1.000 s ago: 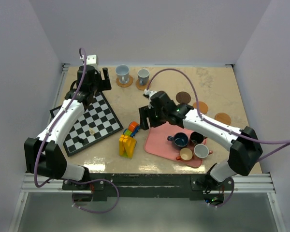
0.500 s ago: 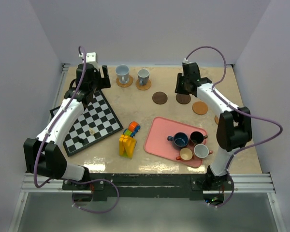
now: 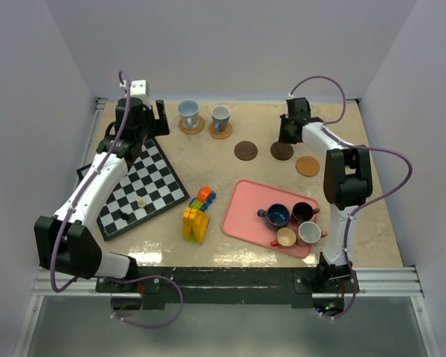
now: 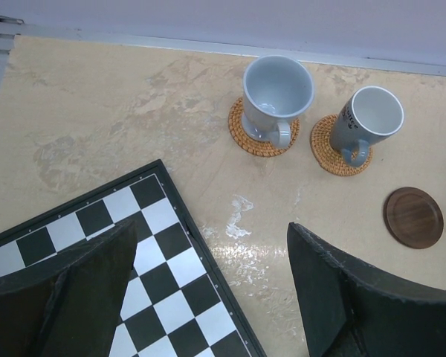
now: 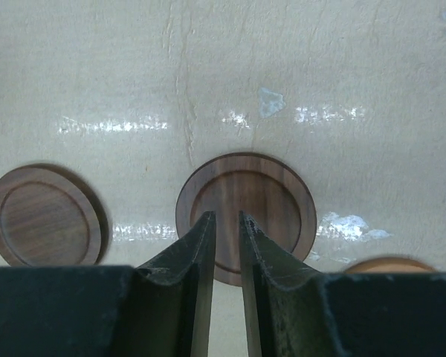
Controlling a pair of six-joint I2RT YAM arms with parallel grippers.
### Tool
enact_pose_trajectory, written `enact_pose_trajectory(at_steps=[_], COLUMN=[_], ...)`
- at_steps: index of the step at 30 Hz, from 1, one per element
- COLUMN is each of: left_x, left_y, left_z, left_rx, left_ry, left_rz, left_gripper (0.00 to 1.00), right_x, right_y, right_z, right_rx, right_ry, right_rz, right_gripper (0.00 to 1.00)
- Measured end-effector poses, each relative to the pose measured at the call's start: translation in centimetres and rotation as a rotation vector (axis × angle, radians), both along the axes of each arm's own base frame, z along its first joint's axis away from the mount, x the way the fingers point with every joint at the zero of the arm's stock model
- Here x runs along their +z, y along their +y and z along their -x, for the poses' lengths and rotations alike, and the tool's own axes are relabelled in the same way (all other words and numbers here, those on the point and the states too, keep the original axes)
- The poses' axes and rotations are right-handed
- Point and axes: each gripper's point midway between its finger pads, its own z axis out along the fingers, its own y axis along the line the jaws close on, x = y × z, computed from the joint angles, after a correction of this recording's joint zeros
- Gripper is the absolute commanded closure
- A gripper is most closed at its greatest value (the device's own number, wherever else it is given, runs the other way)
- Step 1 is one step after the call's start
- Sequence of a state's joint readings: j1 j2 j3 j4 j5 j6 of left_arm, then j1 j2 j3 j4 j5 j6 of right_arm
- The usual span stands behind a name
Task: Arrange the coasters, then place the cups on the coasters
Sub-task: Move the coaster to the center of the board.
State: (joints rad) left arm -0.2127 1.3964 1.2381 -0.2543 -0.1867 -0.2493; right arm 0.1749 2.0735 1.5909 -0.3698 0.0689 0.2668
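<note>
At the right wrist view's lower right, an orange-tan coaster (image 5: 390, 264) shows only a sliver above the right gripper (image 5: 226, 217), whose fingers (image 5: 193, 282) hide the near rim of the dark brown coaster (image 5: 245, 190).

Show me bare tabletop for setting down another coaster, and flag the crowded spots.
Bare tabletop lies between the chessboard, the toy blocks and the leftmost dark coaster. The pink tray has a bare left half. Crowded: four cups at its right end.

Two cups (image 3: 187, 111) stand on coasters (image 3: 192, 129); four others (image 3: 277, 216) cluster; three coasters (image 3: 245, 151) lie bare.
</note>
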Motion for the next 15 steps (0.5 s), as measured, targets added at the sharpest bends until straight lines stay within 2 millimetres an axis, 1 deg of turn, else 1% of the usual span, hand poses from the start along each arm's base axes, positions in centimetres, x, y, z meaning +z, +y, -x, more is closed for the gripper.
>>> enact_pose_trajectory(at_steps=[7, 9, 11, 15], left_x=[0.1, 0.1, 0.1, 0.1], left_y=[0.0, 0.0, 0.0, 0.0], left_z=[0.1, 0.1, 0.1, 0.1], left_rx=[-0.001, -0.001, -0.001, -0.001], left_ry=[-0.002, -0.002, -0.002, -0.003], left_rz=[-0.002, -0.001, -0.001, -0.001], left_gripper=[0.14, 0.14, 0.14, 0.14], right_x=[-1.0, -1.9, -3.3, -3.2], right_y=[0.1, 0.0, -0.2, -0.2], right_z=[-0.2, 0.4, 1.5, 2.4], right_rx=[0.018, 0.017, 0.016, 0.016], right_ry=[-0.009, 0.008, 0.043, 0.041], right_rz=[0.01, 0.015, 0.021, 0.019], right_gripper=[0.78, 0.78, 0.78, 0.78])
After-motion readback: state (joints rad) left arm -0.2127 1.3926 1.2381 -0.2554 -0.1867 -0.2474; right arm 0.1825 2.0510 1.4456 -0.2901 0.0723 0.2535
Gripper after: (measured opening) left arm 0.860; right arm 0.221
